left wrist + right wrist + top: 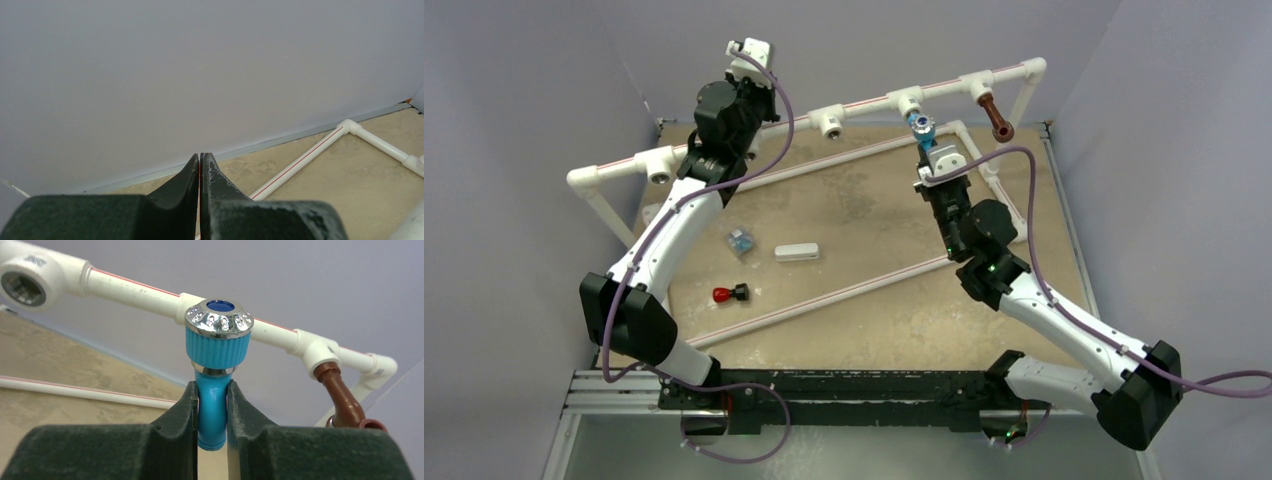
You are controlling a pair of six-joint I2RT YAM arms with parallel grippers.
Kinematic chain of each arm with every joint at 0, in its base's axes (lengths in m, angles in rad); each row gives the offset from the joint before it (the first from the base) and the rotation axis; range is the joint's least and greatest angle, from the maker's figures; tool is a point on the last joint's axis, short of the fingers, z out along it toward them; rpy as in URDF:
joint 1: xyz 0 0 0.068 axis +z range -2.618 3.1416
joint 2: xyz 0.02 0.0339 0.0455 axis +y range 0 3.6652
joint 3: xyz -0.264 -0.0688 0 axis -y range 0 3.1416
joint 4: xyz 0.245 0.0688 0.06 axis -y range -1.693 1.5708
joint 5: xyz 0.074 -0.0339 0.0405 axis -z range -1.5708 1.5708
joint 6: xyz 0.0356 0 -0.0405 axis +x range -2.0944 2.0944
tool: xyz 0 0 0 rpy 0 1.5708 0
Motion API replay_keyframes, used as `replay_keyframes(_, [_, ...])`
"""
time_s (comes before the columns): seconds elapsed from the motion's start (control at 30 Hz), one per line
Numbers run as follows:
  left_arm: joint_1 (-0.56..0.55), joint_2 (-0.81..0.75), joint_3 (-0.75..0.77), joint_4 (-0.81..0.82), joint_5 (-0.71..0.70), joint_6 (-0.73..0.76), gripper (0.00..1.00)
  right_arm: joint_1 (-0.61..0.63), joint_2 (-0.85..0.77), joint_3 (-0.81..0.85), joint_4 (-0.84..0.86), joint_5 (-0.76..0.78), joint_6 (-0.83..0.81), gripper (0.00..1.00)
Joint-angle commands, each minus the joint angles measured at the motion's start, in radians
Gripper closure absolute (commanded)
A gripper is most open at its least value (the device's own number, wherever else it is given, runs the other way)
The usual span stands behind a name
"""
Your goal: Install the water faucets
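**Blue faucet (217,342) held at the far pipe rail (135,290)**
The right fingers (184,412) grasp the blue faucet by its smooth lower body. Its ribbed collar and silvery, blue-centred cap point up beside the white rail along the counter's (854,205) far edge. The brown faucet (345,400) hangs slanting from the far-right tee (317,352). The left fingers (186,182) are clenched on nothing. Lettering on the left tee (37,275) is unreadable.

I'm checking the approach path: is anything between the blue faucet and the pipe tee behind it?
Nothing visible. The right end effector grips the blue faucet right at the tee; the brown faucet sits off to the side.
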Motion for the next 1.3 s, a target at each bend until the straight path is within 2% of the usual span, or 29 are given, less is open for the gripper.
replay_keyframes(0.0, [-0.005, 0.007, -0.035, -0.081, 0.02, 0.02, 1.0, -0.001, -0.014, -0.02, 0.006, -0.123, -0.212, 1.0])
replay_keyframes(0.33, [-0.005, 0.01, -0.036, -0.081, 0.026, 0.021, 1.0, -0.002, -0.036, -0.03, -0.125, -0.176, -0.527, 1.0])
replay_keyframes(0.6, [-0.005, 0.004, -0.044, -0.075, 0.017, 0.029, 1.0, -0.002, 0.008, -0.003, -0.154, -0.127, -0.72, 1.0])
replay_keyframes(0.83, [-0.005, -0.001, -0.051, -0.068, 0.015, 0.036, 1.0, -0.003, 0.019, 0.016, -0.125, -0.146, -0.72, 1.0])
replay_keyframes(1.27, [-0.005, -0.001, -0.056, -0.065, 0.012, 0.035, 1.0, -0.137, -0.134, 0.021, -0.154, -0.391, -0.482, 1.0])
